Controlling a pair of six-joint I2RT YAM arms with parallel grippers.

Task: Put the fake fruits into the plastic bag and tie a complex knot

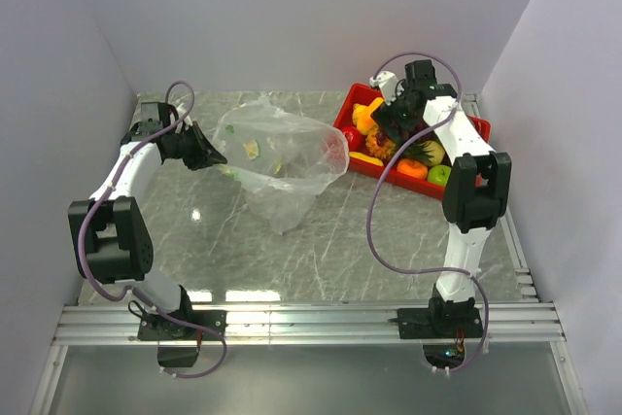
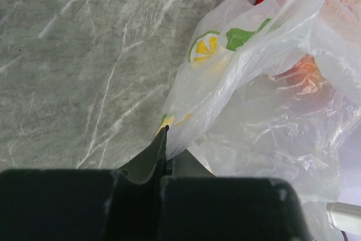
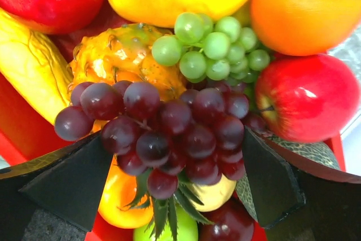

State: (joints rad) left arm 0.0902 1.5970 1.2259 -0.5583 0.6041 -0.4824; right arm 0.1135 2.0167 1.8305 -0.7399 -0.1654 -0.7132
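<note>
Right gripper (image 3: 175, 150): we logged jaws apart, flanking purple grapes (image 3: 169, 122) in tray (image 1: 483, 129). Left gripper (image 2: 166, 140): we logged it clamped on bag (image 2: 265, 111) edge.

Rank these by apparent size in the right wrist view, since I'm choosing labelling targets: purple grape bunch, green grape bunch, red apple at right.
1. purple grape bunch: clearly largest, though likely nearest the camera.
2-3. red apple and green grape bunch: about alike, left unranked.

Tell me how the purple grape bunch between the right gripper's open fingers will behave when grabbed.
Purple grape bunch: glossy round beads, so the right gripper may slip off single grapes. The cluster looks loosely jointed, probably sagging when lifted. It rests against the pineapple, so neighbours may shift.
</note>
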